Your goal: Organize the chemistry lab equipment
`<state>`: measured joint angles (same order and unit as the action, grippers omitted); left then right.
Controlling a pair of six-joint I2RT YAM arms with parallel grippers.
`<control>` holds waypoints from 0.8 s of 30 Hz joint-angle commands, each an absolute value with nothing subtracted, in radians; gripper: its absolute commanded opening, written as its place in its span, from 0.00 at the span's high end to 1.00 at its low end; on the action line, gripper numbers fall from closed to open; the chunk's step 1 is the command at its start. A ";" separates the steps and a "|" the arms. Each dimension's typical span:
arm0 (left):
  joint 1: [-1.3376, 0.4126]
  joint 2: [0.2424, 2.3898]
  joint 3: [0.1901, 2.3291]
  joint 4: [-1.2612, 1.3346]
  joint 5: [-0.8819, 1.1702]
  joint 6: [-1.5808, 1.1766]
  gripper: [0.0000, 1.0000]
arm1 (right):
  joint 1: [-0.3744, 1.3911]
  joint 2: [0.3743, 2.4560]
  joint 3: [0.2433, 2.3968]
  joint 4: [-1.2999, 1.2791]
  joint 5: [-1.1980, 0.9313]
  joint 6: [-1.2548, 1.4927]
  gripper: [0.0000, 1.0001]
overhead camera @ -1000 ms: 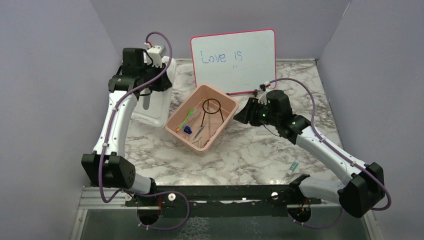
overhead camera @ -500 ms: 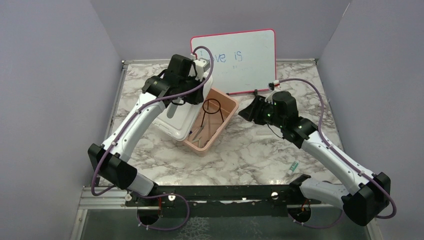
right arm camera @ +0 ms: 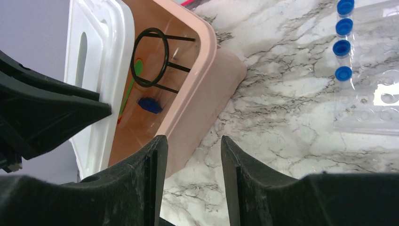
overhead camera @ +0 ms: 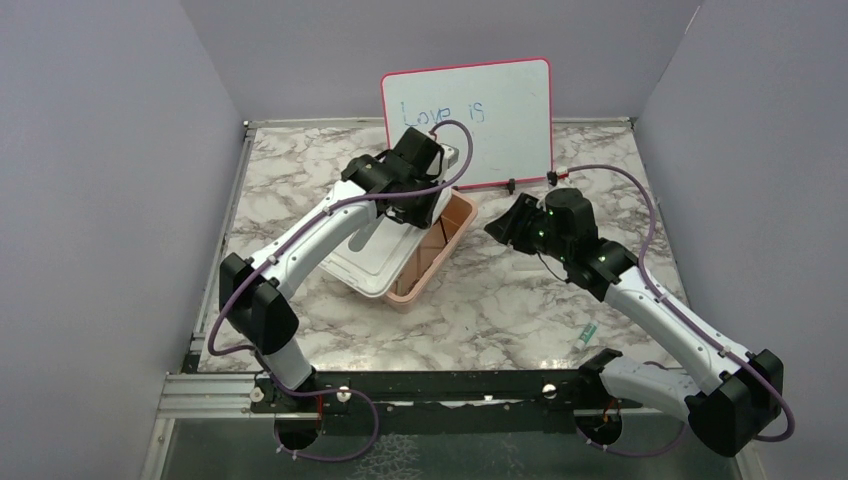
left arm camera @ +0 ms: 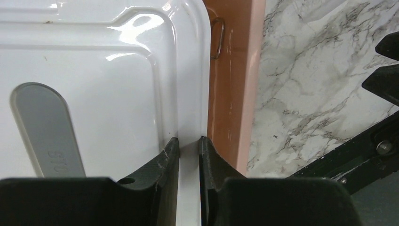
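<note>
Marble table (overhead camera: 520, 300), tripod (right arm camera: 167, 59) perhaps partly hidden

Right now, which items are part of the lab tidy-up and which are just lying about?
Job: black ring stand, green-handled tool, blue-capped tubes, pink tub, white lid held by the left tool.
Lying about: whiteboard, small green item near the right arm, unclear what.

From overhead the white lid (overhead camera: 368, 265) covers the left part of the pink tub (overhead camera: 440, 255), hiding some of its contents. A small greenish thing (overhead camera: 587, 331) at lower right on the table (overhead camera: 500, 310) is too small to name. In the right wrist view the clear tube rack (right arm camera: 371, 108) runs off the top and right edges. In the left wrist view a wire loop (left arm camera: 223, 37), top centre, shows too little to name.
</note>
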<state>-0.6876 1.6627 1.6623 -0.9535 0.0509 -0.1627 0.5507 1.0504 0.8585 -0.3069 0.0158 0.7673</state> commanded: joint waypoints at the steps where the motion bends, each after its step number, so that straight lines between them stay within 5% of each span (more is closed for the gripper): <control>1: -0.740 1.696 1.720 -0.966 0.016 -0.209 1.00 | 0.556 1.022 0.834 -0.343 0.081 0.798 0.50; 17: -0.833 1.820 1.773 -0.939 0.012 -0.244 1.00 | 0.556 0.987 0.792 -0.350 0.121 0.837 0.51; 24: -0.833 1.814 1.813 -0.886 0.044 -0.231 0.75 | 0.556 0.990 0.796 -0.343 0.105 0.829 0.51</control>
